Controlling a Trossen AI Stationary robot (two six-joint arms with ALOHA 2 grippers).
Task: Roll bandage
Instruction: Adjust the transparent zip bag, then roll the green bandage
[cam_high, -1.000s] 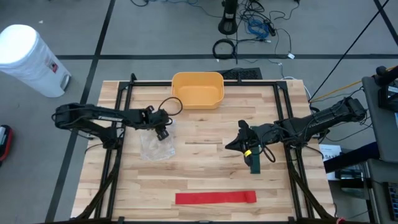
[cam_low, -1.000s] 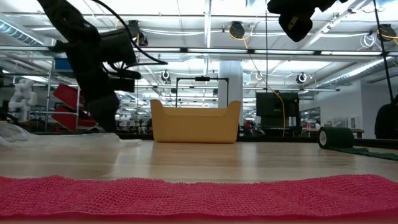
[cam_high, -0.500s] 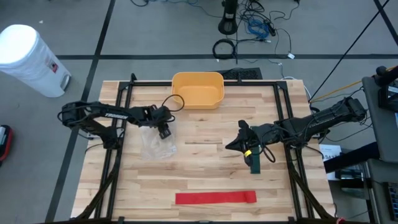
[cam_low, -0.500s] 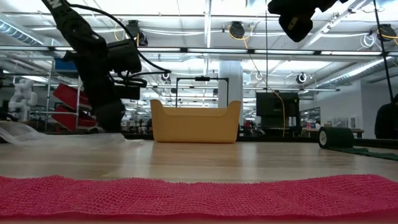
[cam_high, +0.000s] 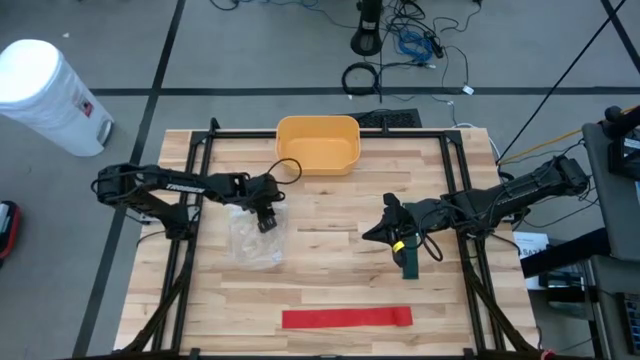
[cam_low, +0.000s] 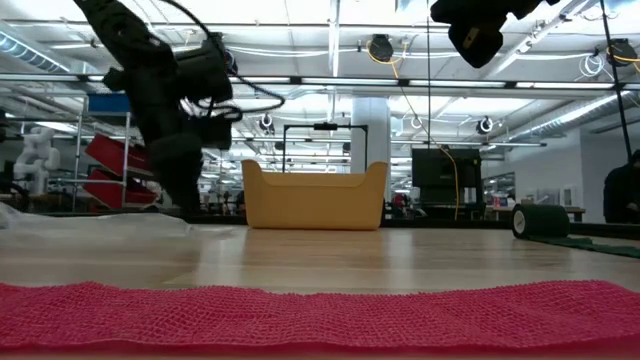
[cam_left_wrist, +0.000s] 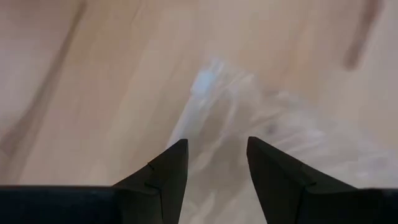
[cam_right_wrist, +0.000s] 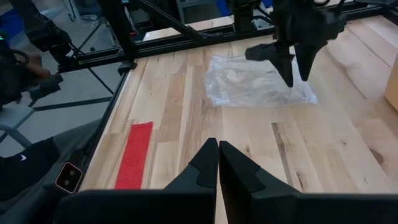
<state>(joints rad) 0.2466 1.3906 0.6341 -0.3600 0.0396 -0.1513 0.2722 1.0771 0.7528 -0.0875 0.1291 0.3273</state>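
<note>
From where I stand, the rolling has not begun. The red bandage (cam_high: 346, 318) lies flat and fully stretched out at the near edge of the counter (cam_high: 330, 215), well apart from both arms. The left gripper (cam_high: 266, 222) hovers with its fingers parted over a clear plastic bag (cam_high: 252, 241), holding nothing. The right gripper (cam_high: 368, 237) hangs clenched and empty beside a dark green bandage roll (cam_high: 409, 263). A yellow bin (cam_high: 318, 144) waits at the far edge.
</note>
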